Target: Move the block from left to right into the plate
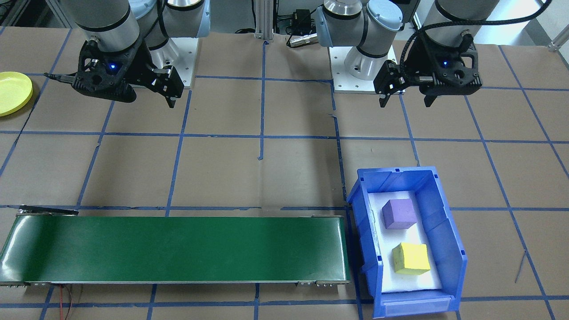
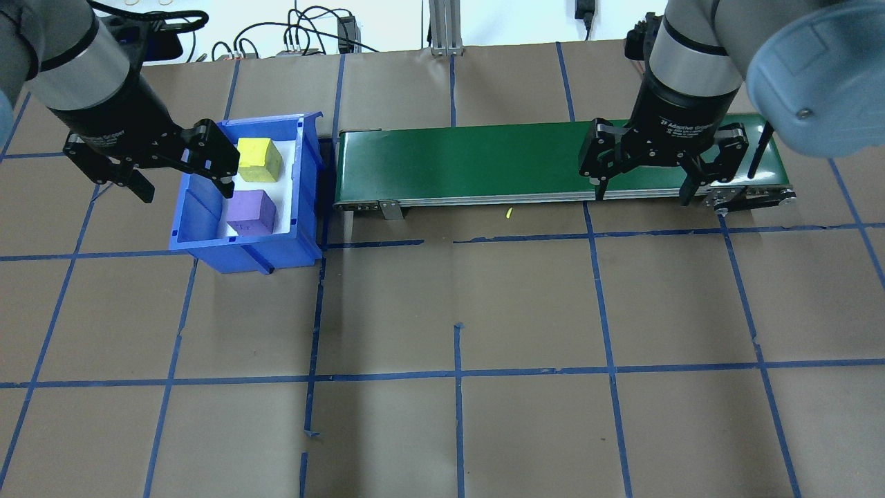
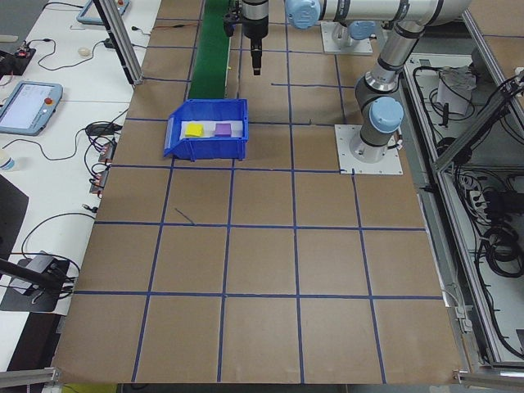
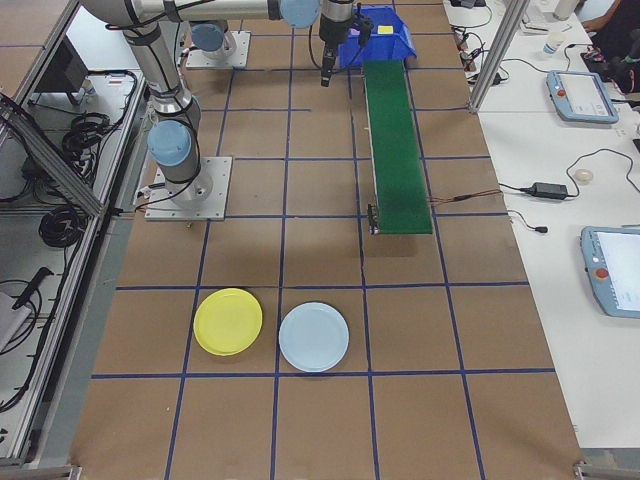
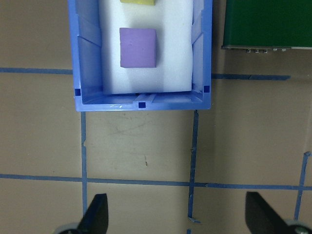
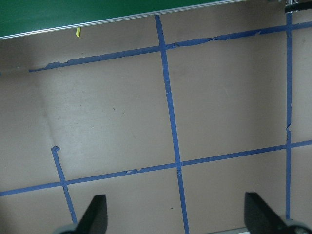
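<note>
Blocks: purple block [image 5: 138, 47] and yellow block [image 1: 411, 258] in blue bin [image 1: 449, 231] ahead of left pincer [image 1: 406, 95], wide open, empty | right pincer [image 1: 151, 95] wide open, empty, likely waiting beside conveyor [image 1: 178, 249] | plate [image 1: 13, 92] well beyond it on counter [image 1: 289, 169].

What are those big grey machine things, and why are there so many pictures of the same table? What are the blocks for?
They are two robot arms, and each ends in a claw called a gripper. The left gripper and the right gripper are both open and hold nothing.

The pictures show one moment from different cameras: one faces the robot, one looks over its shoulders, two look from the table's ends, and one sits on each wrist.

On the brown table there is a blue bin with a purple block and a yellow block inside. Beside it lies a long green belt. Far off at the other end are a yellow plate and a pale blue plate. A block should end up in the yellow plate.
</note>
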Controlling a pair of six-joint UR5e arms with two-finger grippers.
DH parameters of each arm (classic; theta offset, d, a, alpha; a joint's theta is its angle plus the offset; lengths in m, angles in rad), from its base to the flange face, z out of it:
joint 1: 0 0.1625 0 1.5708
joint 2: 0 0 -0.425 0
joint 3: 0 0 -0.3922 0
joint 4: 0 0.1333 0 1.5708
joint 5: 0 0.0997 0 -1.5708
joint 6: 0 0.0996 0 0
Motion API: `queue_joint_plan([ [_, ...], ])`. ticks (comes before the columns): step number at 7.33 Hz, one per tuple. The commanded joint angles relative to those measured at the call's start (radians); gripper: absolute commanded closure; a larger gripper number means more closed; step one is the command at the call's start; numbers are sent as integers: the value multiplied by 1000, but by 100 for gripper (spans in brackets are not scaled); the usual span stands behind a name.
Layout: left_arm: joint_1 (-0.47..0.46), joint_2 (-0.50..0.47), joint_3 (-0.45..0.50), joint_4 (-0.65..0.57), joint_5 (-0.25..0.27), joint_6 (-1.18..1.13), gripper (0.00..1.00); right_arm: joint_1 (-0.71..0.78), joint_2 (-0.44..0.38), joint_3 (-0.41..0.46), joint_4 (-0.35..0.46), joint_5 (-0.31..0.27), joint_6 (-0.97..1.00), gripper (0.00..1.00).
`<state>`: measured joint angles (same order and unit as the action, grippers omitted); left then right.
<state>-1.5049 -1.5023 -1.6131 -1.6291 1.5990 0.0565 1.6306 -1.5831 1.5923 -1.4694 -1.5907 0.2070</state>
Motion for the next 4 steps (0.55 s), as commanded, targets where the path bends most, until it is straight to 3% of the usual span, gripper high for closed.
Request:
queue_joint_plan([
  [1,-43,4,-2,-3,5,6,0,0,0,0,1,0,0,0],
  [3,-37,-24,-2,18,-8,19,0,0,0,0,1,0,0,0],
  [4,-37,-48,7,87,-4,23,0,0,0,0,1,0,0,0],
])
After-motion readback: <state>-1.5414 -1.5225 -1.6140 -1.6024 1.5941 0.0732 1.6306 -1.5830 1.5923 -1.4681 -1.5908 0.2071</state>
